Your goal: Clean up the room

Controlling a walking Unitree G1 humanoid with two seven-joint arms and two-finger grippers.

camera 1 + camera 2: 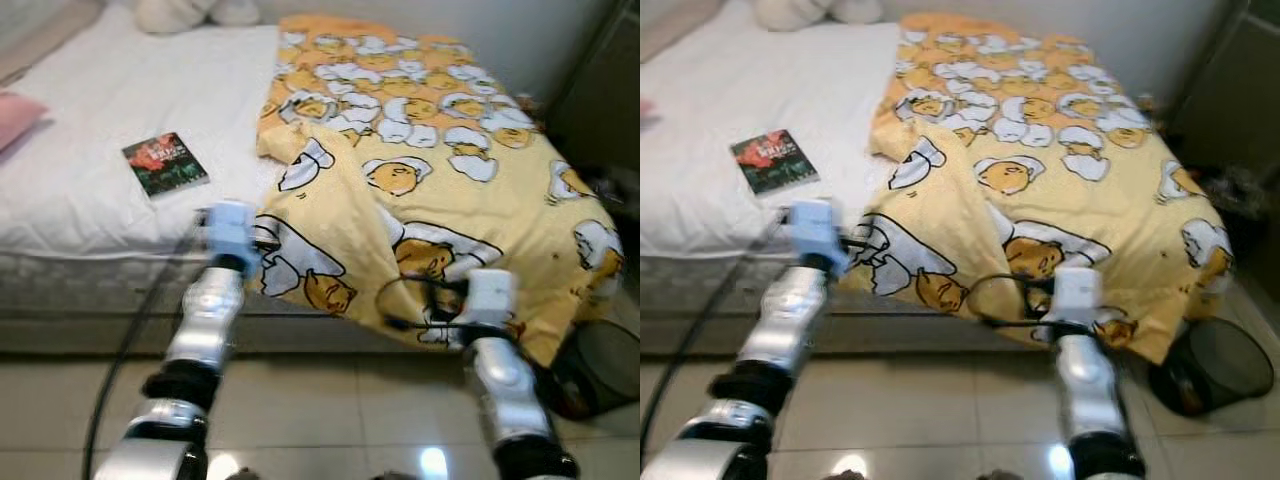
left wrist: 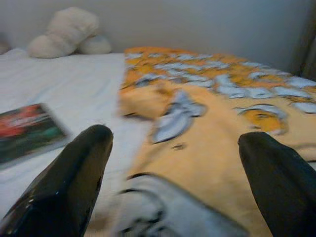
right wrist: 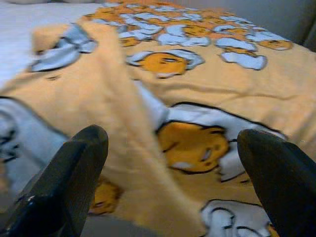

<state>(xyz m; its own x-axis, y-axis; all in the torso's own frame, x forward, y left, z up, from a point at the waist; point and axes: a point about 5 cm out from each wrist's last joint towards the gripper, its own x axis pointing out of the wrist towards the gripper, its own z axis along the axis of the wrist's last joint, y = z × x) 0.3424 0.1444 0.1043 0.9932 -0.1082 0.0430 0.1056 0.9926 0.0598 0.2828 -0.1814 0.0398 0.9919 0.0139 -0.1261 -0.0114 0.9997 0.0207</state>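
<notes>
Both hands, left hand [image 2: 173, 163] & right hand [image 3: 173, 163], open at yellow blanket [image 1: 440, 190] edge.

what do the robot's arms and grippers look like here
Both arms are silver metal segments joined by black bands at the joints. The left arm ends in a pale blue block at the wrist, with a black cable trailing along it. The right arm ends in a white block with a looped black cable. Each gripper has two long, glossy black fingers, rounded at the tips.

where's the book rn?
In the head views, the book lies flat on the white bed sheet, on the robot's left, apart from the yellow blanket.
</notes>
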